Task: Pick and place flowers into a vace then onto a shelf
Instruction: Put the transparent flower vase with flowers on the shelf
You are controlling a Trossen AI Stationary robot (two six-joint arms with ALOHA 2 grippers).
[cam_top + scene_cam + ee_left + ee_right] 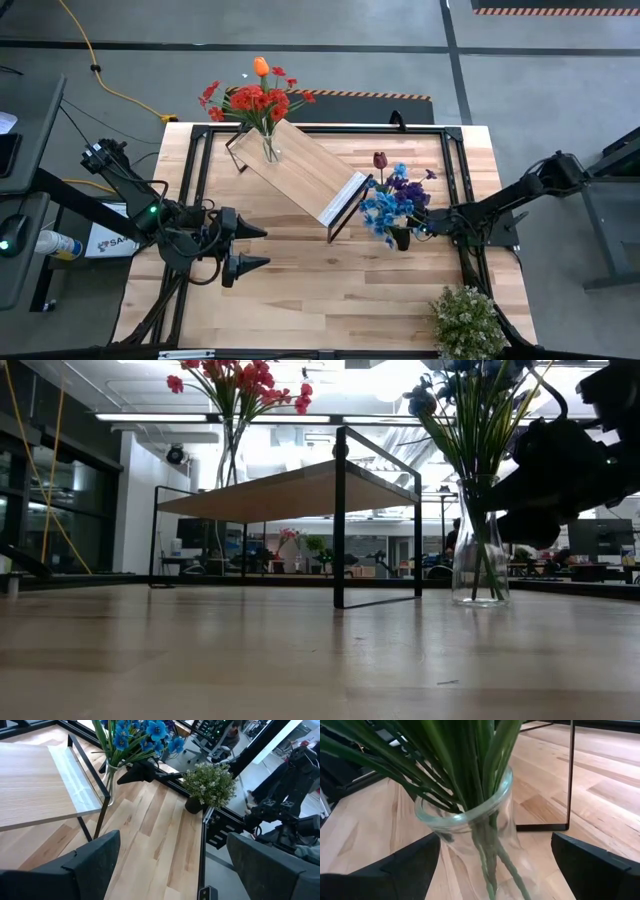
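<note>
A glass vase (270,150) with red flowers (255,100) and an orange tulip stands on the far left corner of the shelf (300,170), which sits slantwise mid-table. A second glass vase (470,827) with blue and purple flowers (395,205) and a dark red tulip stands on the table by the shelf's right end. My right gripper (415,232) is open and comes at this vase from the table's right. Its fingers (400,870) stand on either side of the vase's neck without plainly touching it. My left gripper (255,245) waits open over the table's left part.
A bushy pale green-white plant (466,322) in a dark pot stands at the table's near right corner. The shelf's thin black legs (570,775) rise close beside the second vase. A black frame (195,190) runs around the tabletop.
</note>
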